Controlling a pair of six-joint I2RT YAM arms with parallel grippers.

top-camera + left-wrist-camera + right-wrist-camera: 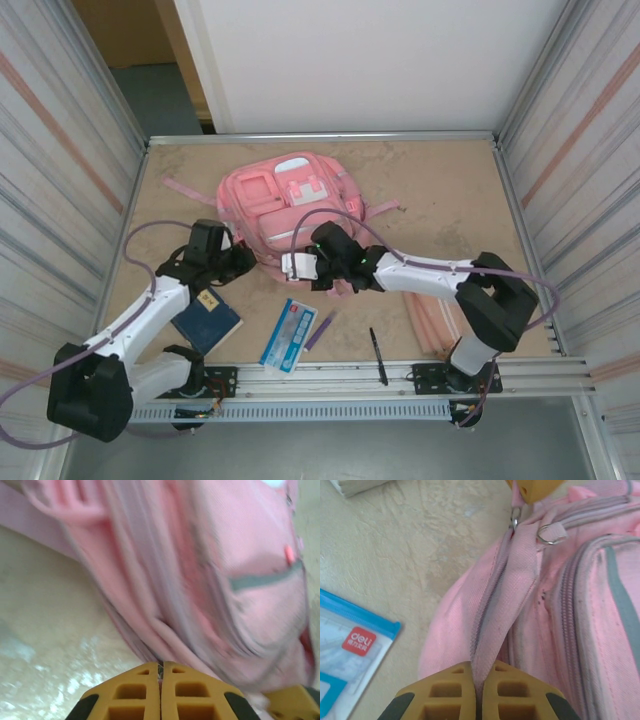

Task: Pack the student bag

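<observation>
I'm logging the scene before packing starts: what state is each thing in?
Pink fabric backpack: lying front-up, visible zips closed.
Left tool: shut on the backpack's edge.
Right tool: shut on a backpack fabric fold.
Dark blue notebook: closed, lying flat.
Black pen: lying flat.

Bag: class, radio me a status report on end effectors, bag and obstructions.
Left end effector shut on bag by zip ring. Right end effector shut on its zip-edge fabric. Book, pouch, pen nearby, unpacked.

The student bag [290, 205] is matt woven cloth, the table [450, 190] rough board.
</observation>
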